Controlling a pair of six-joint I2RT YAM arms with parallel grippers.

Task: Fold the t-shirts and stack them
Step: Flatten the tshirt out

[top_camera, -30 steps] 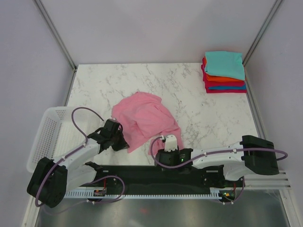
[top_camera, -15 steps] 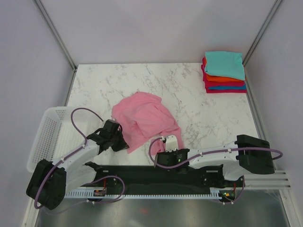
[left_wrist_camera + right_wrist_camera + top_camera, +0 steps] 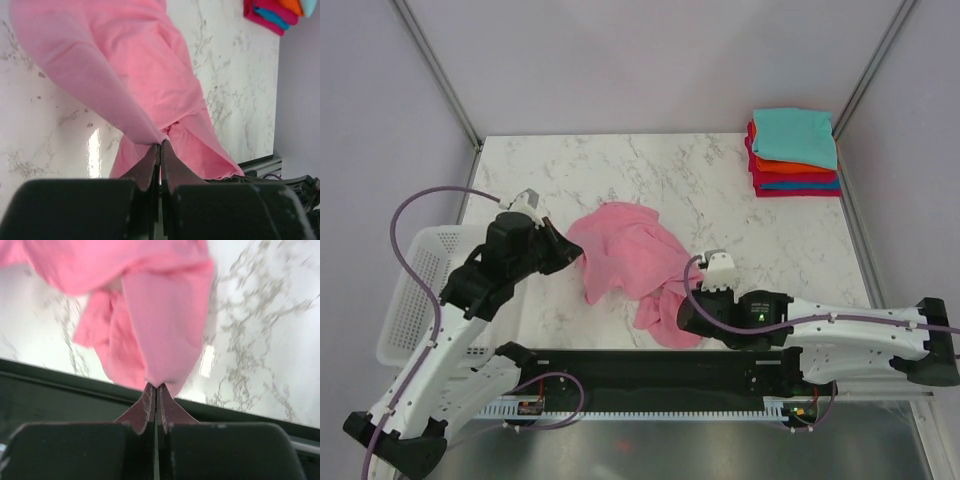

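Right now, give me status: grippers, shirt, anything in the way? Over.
Left gripper shut on pink shirt. Right gripper shut on its near side. Shirt bunched, unfolded, mid-table. Folded stack far right corner, basket at left, both apart from it.

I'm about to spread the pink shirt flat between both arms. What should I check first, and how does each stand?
1. Left gripper shut on the pink shirt: ok.
2. Right gripper shut on the same shirt: ok.
3. Shirt untwisted between the grips: not ok, it is bunched.
4. Grips on matching corners: cannot tell.
5. Folded stack apart from the shirt: ok.
6. Basket not touching the cloth: ok.
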